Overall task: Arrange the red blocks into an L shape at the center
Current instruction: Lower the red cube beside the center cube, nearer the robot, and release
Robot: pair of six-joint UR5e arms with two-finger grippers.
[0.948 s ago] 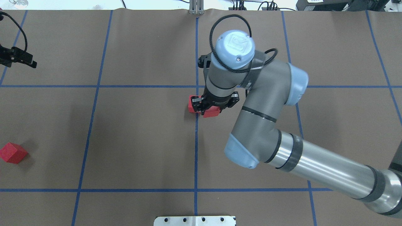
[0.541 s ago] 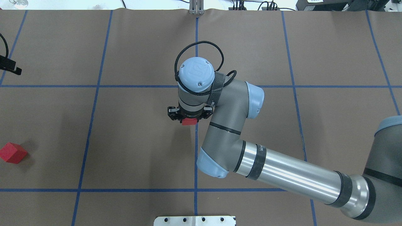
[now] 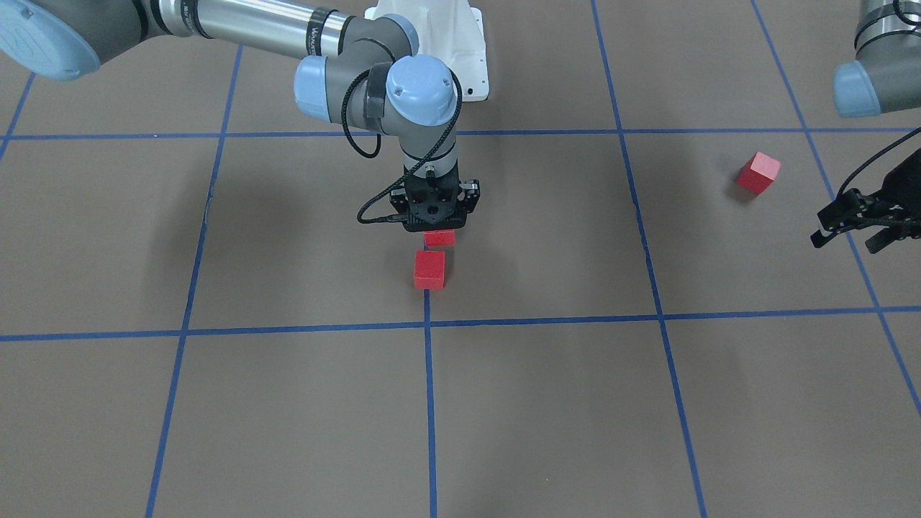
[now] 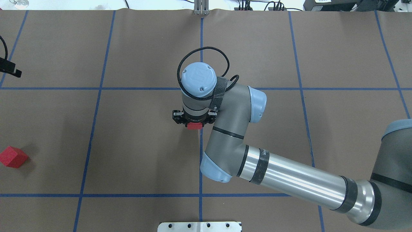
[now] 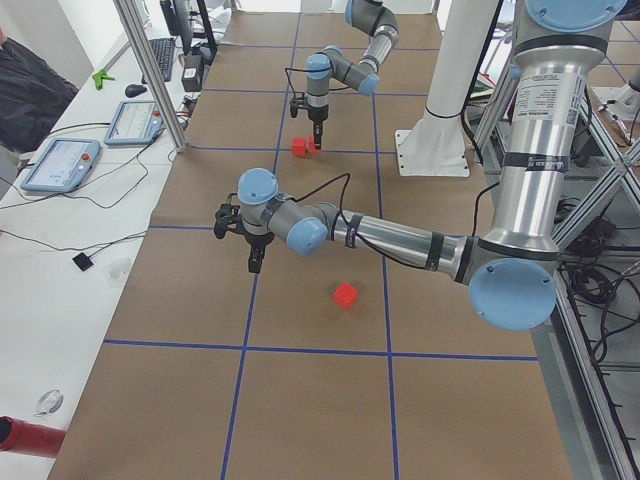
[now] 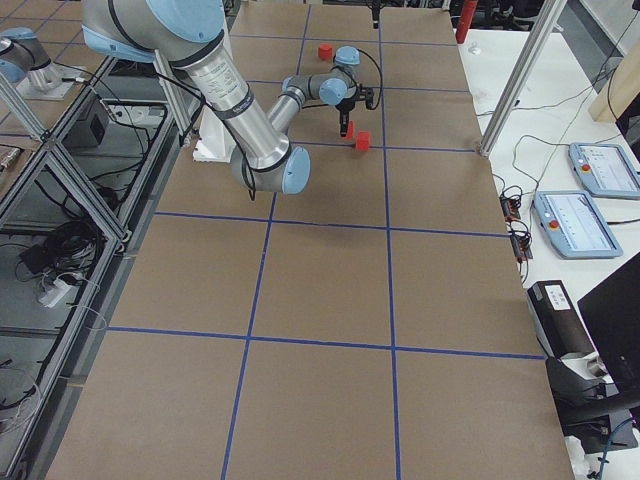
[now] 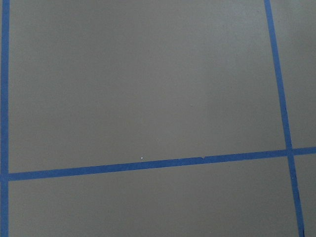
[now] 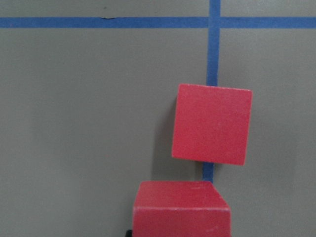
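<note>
My right gripper points straight down at the center and is shut on a red block, which also shows in the overhead view and at the bottom of the right wrist view. A second red block lies on the middle blue line just beyond it, with a small gap between them; the wrist hides it in the overhead view. The third red block lies far off on my left side. My left gripper is open and empty, beyond that block.
Blue tape lines divide the brown floor into squares. The white base plate sits at the near edge. My right forearm stretches over the right half. The left wrist view shows only floor and tape.
My right gripper has carried its red block left and toward the robot's base, onto the near side of the block on the line. My left gripper has drawn back to the left edge.
</note>
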